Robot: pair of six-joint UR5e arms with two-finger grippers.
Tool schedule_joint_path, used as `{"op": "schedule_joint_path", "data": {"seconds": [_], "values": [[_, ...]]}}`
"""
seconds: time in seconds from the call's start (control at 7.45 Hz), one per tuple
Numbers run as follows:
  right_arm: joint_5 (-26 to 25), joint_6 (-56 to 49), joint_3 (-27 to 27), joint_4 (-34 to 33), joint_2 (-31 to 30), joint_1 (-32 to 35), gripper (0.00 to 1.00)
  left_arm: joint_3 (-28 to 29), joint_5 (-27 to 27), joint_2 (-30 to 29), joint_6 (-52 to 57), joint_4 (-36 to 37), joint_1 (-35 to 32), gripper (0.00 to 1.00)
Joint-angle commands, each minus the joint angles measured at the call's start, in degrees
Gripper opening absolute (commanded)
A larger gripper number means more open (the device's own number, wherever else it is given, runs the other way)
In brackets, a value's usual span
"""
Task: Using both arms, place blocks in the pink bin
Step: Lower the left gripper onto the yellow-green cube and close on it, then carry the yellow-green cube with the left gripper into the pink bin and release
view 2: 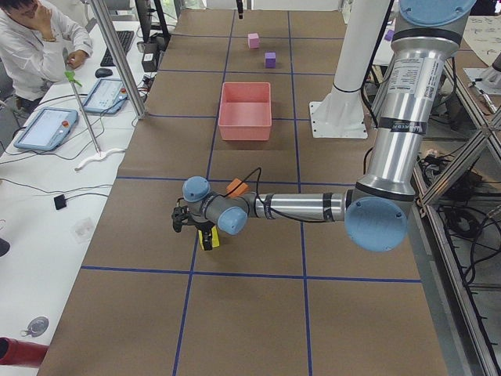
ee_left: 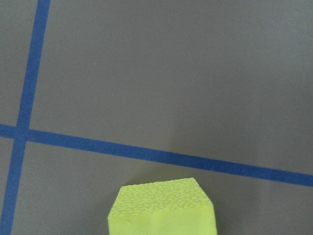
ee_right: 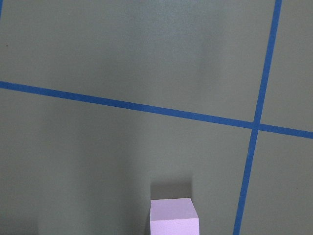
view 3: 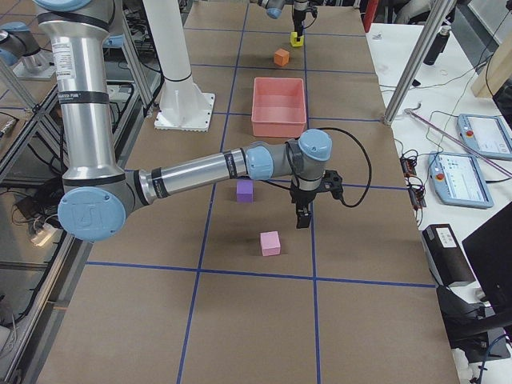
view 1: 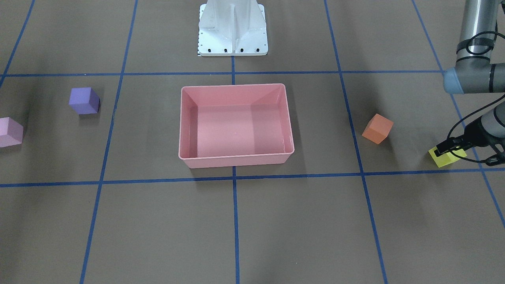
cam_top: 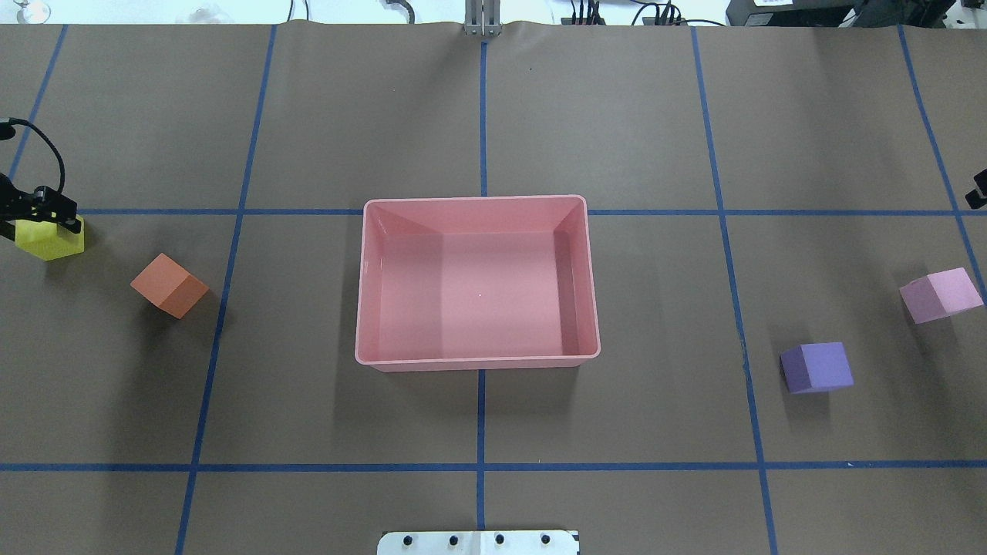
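Yellow block (view 1: 445, 159) partly under left gripper (view 1: 442, 149)

Count on brown bench (cam_top: 617, 116): 4 small matte cubes, namely 1 purple foam cube (cam_top: 816, 368), 1 light-pink foam cube (cam_top: 941, 294), 1 orange foam cube (cam_top: 170, 285), 1 yellow foam cube (cam_top: 52, 239). 1 salmon-pink rectangular plastic tub (view 1: 234, 161). 2 grey tubular robot arms: left arm (view 2: 407, 117), right arm (view 3: 80, 104). 1 white metal pedestal (view 1: 232, 29).

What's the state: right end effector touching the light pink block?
Apart. Exterior right view shows the right end effector beside the light pink block, with bare table between them.
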Motion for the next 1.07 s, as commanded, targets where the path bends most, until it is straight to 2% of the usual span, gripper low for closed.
{"op": "schedule_joint_path", "data": {"seconds": [0.0, 0.13, 0.54, 0.8, 0.94], "values": [[0.0, 0.0, 0.0, 0.0, 0.0, 0.0, 1.0, 0.8, 0.5, 0.0, 0.3, -1.8, 0.4, 0.27], [0.0, 0.0, 0.0, 0.0, 0.0, 0.0, 1.0, -0.3, 0.2, 0.0, -0.1, -1.7, 0.4, 0.01], [0.0, 0.0, 0.0, 0.0, 0.0, 0.0, 1.0, -7.8, -4.1, -0.2, -0.5, -0.1, 0.3, 0.0], [0.0, -0.2, 0.2, 0.0, 0.0, -0.3, 1.0, -17.5, -4.1, -6.1, -5.7, 13.4, 0.5, 0.0], [-0.1, -0.2, 0.6, 0.1, 0.2, -1.3, 1.0, -22.1, -4.1, -9.1, -8.4, 20.0, 3.4, 0.0]]}}
